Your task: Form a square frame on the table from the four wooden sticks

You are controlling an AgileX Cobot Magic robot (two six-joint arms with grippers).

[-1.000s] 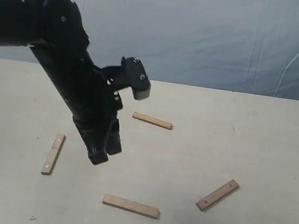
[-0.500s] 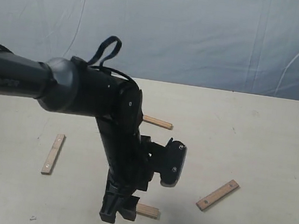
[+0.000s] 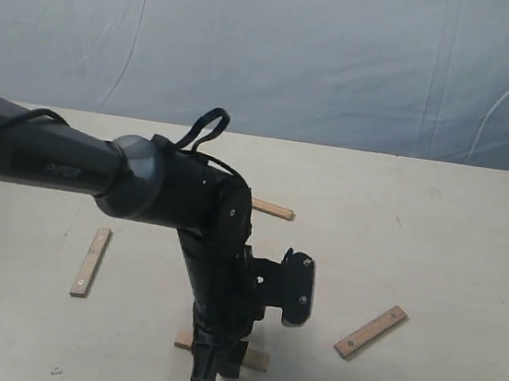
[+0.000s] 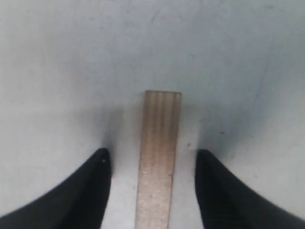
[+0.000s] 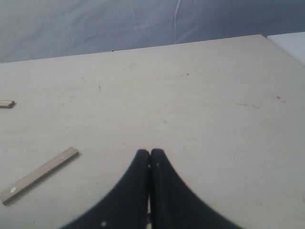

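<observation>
Four wooden sticks lie apart on the table (image 3: 454, 234), forming no frame. My left gripper (image 3: 215, 364) has come down over the front stick (image 3: 257, 360), most of which the arm hides. In the left wrist view that stick (image 4: 159, 157) runs between my open fingers (image 4: 93, 191) with a gap on each side. Another stick (image 3: 91, 261) lies at the left, one (image 3: 273, 210) behind the arm and one (image 3: 371, 331) at the right, the latter also in the right wrist view (image 5: 38, 175). My right gripper (image 5: 150, 153) is shut and empty, out of the exterior view.
A blue-grey cloth backdrop (image 3: 346, 53) hangs behind the table. The left arm (image 3: 170, 199) reaches across the table's left-middle part. A stick end (image 5: 5, 104) shows at the edge of the right wrist view.
The left arm has swung forward and down from above the table's middle to the front stick, its open fingers now straddling it. No stick has moved.
</observation>
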